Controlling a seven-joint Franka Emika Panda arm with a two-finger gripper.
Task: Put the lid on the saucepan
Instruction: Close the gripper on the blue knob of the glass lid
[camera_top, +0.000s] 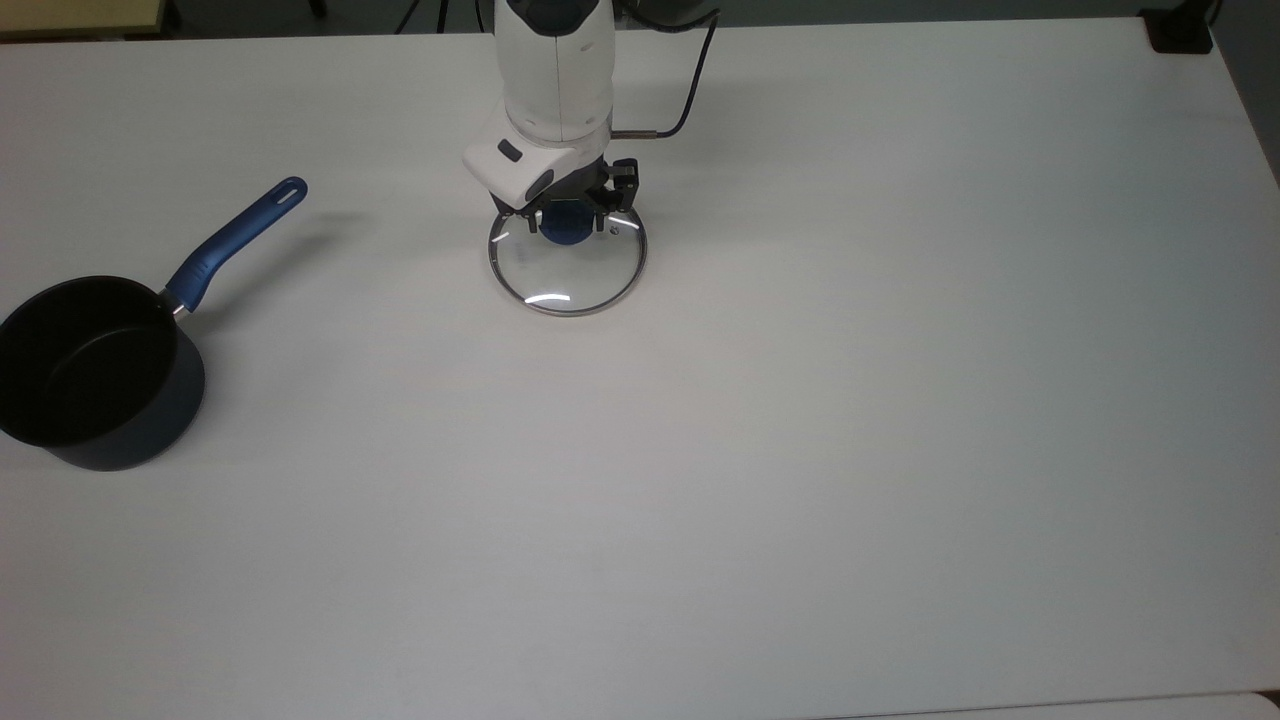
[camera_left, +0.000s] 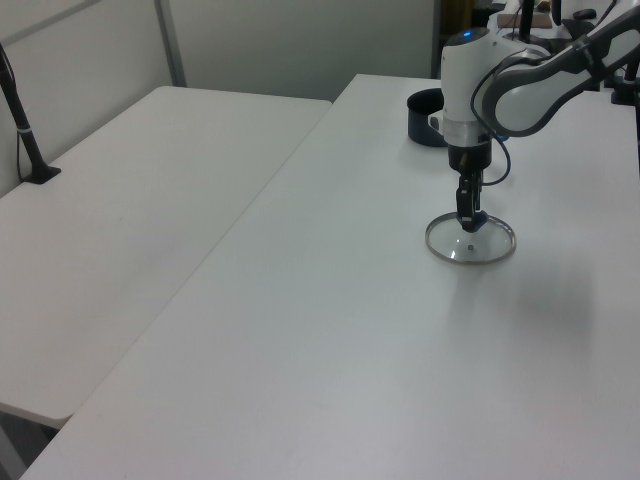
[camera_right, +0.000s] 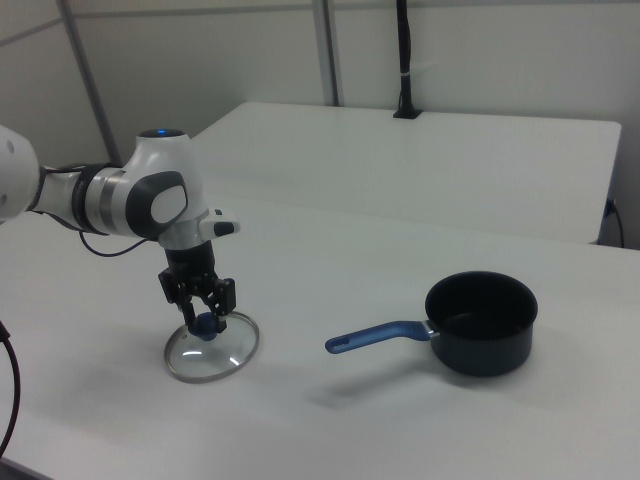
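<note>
The hand is down on the lid, its two fingers standing either side of the blue knob; they are still part open, with space beside the knob, and have yet to close, so the lid is not grasped yet. The lid lies flat on the white bench, near the middle of the bench's far half in the top view. The saucepan stands upright and open-mouthed well apart from it, toward the top view's left and somewhat nearer the camera, at the picture's edge there. Its long blue handle points up and to the top view's right, roughly back toward the lid. The coming move turns on this: once lifted, the lid has to travel toward the top view's left and be centred over the pan's round mouth, not over the handle that sits along the way
</note>
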